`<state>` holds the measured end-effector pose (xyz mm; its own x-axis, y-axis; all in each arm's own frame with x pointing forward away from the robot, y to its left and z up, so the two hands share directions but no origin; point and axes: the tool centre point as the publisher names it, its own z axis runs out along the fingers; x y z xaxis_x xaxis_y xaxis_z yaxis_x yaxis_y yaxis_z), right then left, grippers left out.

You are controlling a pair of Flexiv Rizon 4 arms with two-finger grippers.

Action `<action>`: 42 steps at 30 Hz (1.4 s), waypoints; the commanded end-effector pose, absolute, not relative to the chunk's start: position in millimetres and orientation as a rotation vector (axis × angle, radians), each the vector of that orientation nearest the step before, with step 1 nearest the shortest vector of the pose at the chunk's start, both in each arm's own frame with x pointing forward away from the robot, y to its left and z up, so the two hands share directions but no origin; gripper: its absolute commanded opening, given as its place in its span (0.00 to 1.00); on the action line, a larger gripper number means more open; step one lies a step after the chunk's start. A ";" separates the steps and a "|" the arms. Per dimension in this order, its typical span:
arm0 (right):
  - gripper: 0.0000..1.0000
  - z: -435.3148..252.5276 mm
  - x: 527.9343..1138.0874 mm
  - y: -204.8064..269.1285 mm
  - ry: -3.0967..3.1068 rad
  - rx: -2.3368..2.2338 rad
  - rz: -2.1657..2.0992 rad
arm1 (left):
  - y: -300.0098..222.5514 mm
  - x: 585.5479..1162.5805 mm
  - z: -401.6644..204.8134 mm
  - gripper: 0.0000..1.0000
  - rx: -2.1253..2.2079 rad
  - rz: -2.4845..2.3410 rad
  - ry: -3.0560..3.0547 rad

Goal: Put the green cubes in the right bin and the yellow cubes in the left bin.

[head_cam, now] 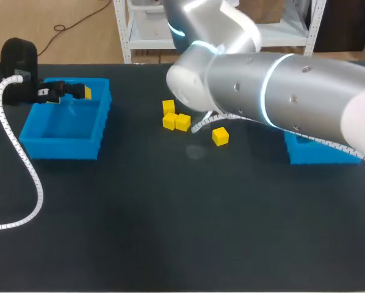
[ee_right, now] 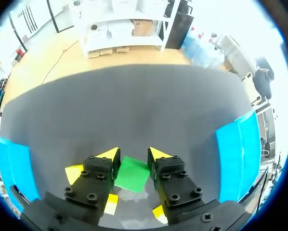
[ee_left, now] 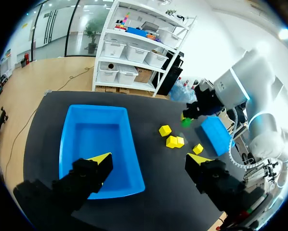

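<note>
A green cube (ee_right: pixel 132 174) sits between the yellow-tipped fingers of my right gripper (ee_right: pixel 133 157), which is shut on it above the dark table. From the left wrist view the same green cube (ee_left: pixel 186 122) hangs in that gripper near the right bin (ee_left: pixel 215 135). Several yellow cubes (head_cam: pixel 182 122) lie mid-table; under the right gripper yellow cubes (ee_right: pixel 74 172) show too. My left gripper (ee_left: pixel 151 163) stands open and empty over the left blue bin (ee_left: pixel 98 149). In the head view the left gripper (head_cam: pixel 79 91) hovers at the left bin's (head_cam: pixel 63 146) far rim, and my right arm hides its own gripper.
The right bin (head_cam: pixel 320 155) is largely covered by my right arm (head_cam: pixel 274 85). A white coiled cable (head_cam: pixel 24 165) trails from the left arm across the table's left side. One yellow cube (head_cam: pixel 220 136) lies apart from the cluster, toward the right bin.
</note>
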<state>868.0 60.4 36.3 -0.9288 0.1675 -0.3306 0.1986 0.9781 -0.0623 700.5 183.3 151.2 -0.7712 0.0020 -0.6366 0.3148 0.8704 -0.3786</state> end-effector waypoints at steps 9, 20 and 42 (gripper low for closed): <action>0.00 82.5 840.1 9.4 2.712 0.287 -0.059 | 184.5 699.9 149.8 1.00 0.230 -0.634 2.376; 0.00 109.3 829.4 -78.0 2.617 0.483 -0.070 | 184.5 699.9 149.8 1.00 0.230 -0.634 2.376; 0.00 73.9 809.5 -205.6 2.592 0.872 -0.008 | 184.5 699.9 149.8 1.00 0.230 -0.634 2.376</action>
